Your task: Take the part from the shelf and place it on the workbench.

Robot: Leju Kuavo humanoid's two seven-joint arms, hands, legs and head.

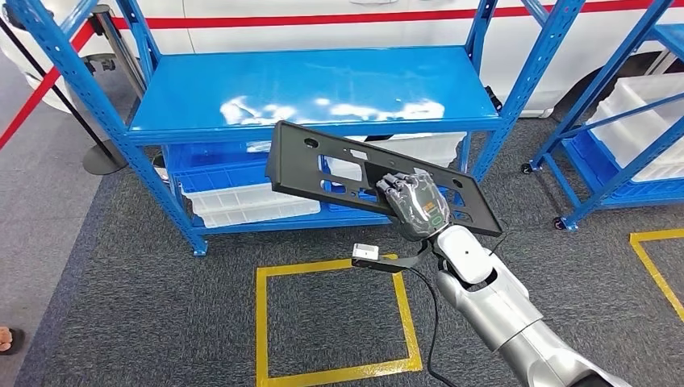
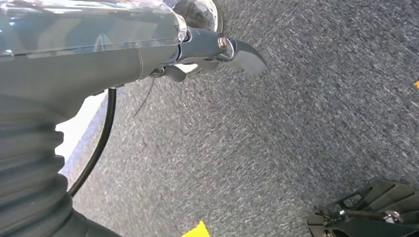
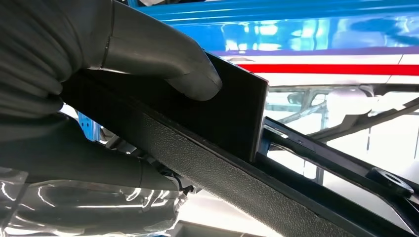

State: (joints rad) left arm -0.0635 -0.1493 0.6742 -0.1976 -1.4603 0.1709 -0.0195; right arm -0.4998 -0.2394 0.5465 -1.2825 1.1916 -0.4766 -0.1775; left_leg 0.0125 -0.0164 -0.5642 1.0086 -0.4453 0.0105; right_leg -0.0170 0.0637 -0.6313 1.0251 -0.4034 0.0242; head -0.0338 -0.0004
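A long flat black plastic part (image 1: 323, 165) with cut-outs hangs in the air in front of the blue shelf (image 1: 314, 85), tilted down to the right. My right hand (image 1: 415, 205) grips it near its middle, fingers over the top face. Up close, the thick thumb (image 3: 168, 61) presses on the part (image 3: 232, 133) and darker fingers curl underneath. My left hand (image 2: 217, 47) hangs over the grey carpet with nothing in it; how its fingers stand is hard to read.
The shelf's top board is bare; white trays (image 1: 250, 203) and blue bins sit on its lower level. A second blue rack (image 1: 629, 121) with white bins stands at the right. Yellow tape squares (image 1: 335, 322) mark the carpet. A white vehicle stands behind.
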